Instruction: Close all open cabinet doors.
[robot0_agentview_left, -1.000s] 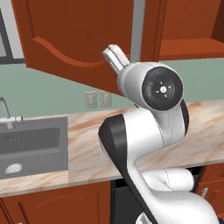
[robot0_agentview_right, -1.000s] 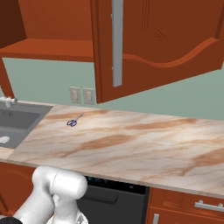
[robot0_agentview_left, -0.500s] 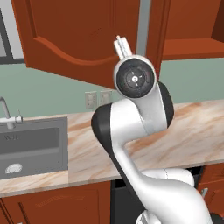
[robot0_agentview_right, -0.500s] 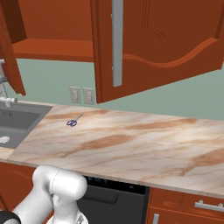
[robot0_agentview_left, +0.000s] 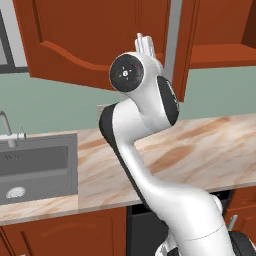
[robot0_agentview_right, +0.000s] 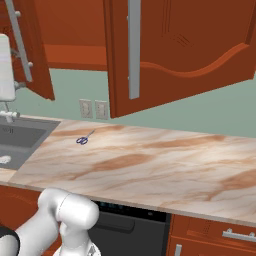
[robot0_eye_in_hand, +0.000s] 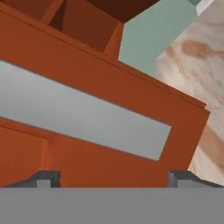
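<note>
The gripper (robot0_eye_in_hand: 113, 177) is raised with its fingertips (robot0_eye_in_hand: 46, 178) spread apart just in front of the silver bar handle (robot0_eye_in_hand: 83, 117) of the open wall-cabinet door (robot0_agentview_right: 170, 50), which hangs swung out over the marble counter (robot0_agentview_right: 165, 165), apparently positioned to push it closed

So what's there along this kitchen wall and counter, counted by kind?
open cabinet doors: 2
wall outlets: 2
scissors: 1
sink: 1
Total: 6
</note>
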